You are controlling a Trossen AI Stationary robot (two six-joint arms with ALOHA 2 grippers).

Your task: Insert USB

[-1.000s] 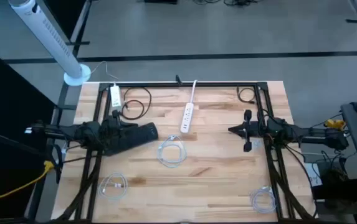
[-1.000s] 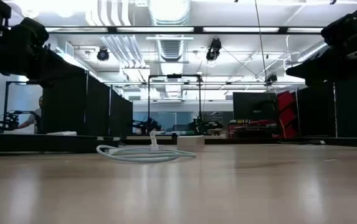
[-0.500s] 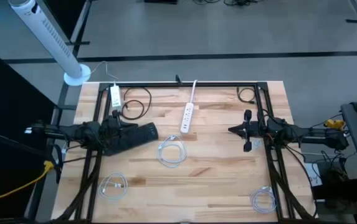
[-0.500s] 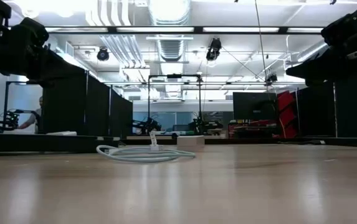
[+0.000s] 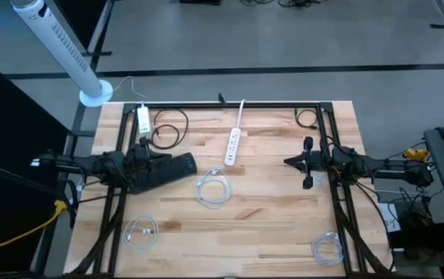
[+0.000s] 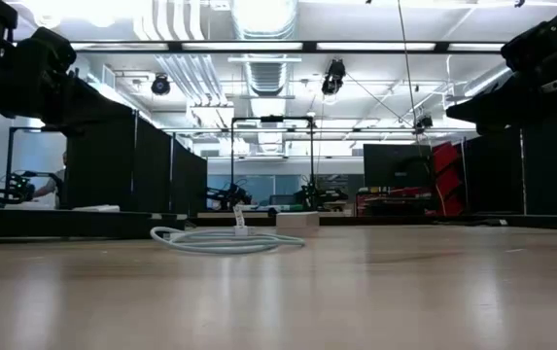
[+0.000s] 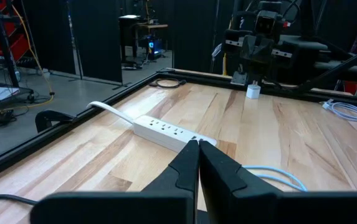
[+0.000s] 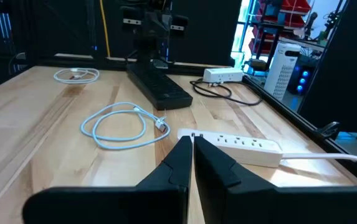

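Note:
A white power strip (image 5: 233, 146) lies flat at the table's far middle, its cord running toward the far edge. A coiled white USB cable (image 5: 212, 190) rests on the wood just nearer, its plug end (image 8: 161, 125) pointing toward the strip (image 8: 237, 146). My left gripper (image 5: 194, 163) hovers shut to the left of the coil, its fingertips (image 7: 198, 147) aimed at the strip (image 7: 166, 130). My right gripper (image 5: 287, 162) hovers shut to the right, its own gripper (image 8: 192, 142) empty. The low view shows the coil (image 6: 226, 239) lying on the table.
Two more white cable coils lie near the front left (image 5: 140, 231) and front right (image 5: 327, 249). A second power strip (image 5: 143, 120) with a black cord (image 5: 169, 128) sits at the far left. A black frame (image 5: 229, 104) borders the table's far edge.

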